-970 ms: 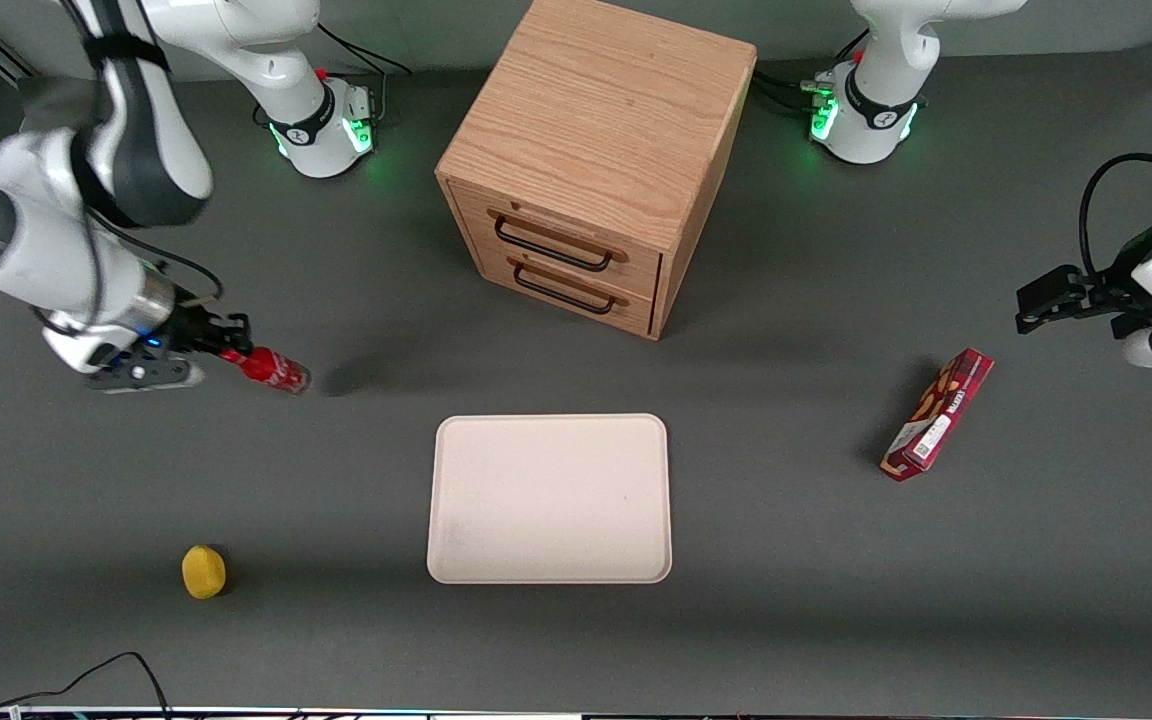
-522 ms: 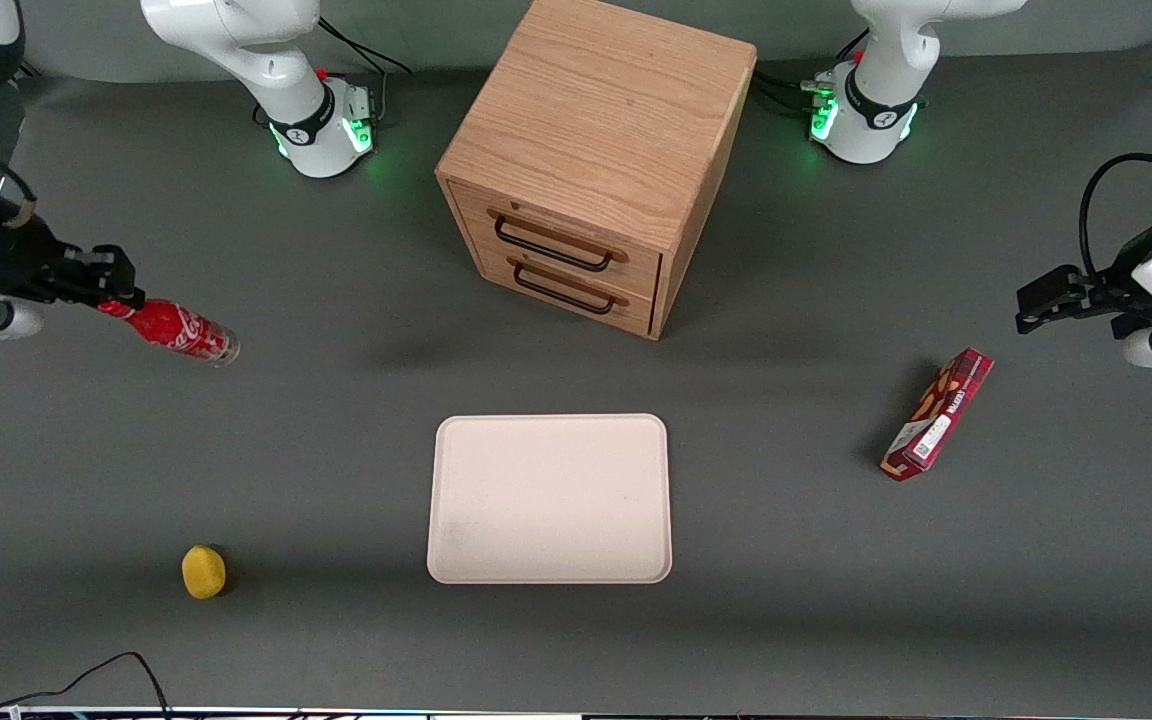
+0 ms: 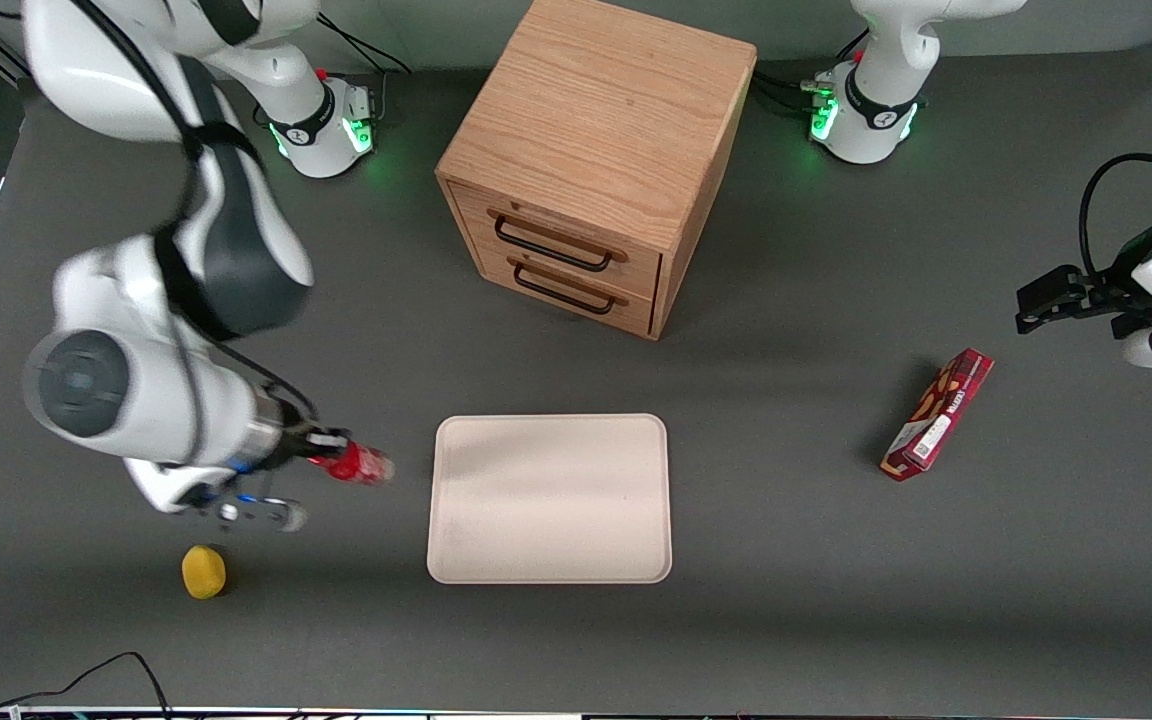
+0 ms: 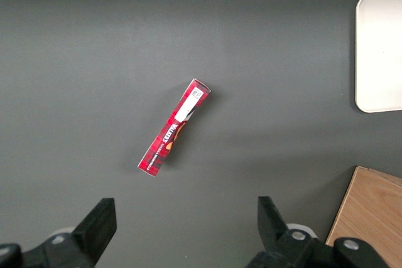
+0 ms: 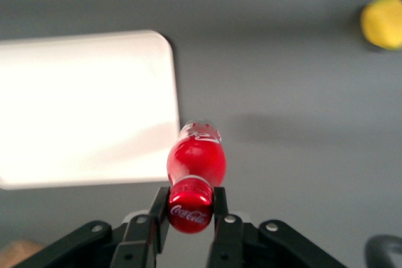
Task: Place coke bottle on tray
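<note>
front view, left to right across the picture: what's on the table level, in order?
lemon → gripper shut on the coke bottle → tray → red snack box. Wooden drawer cabinet left out: its span overlaps the tray's.

White "Coca-Cola" script is printed on the red cap of the coke bottle (image 5: pixel 196 166), which is clamped at the neck by the gripper (image 5: pixel 190 208). The red snack box (image 4: pixel 174 128) carries white lettering and a white barcode label; neither is legible.
</note>
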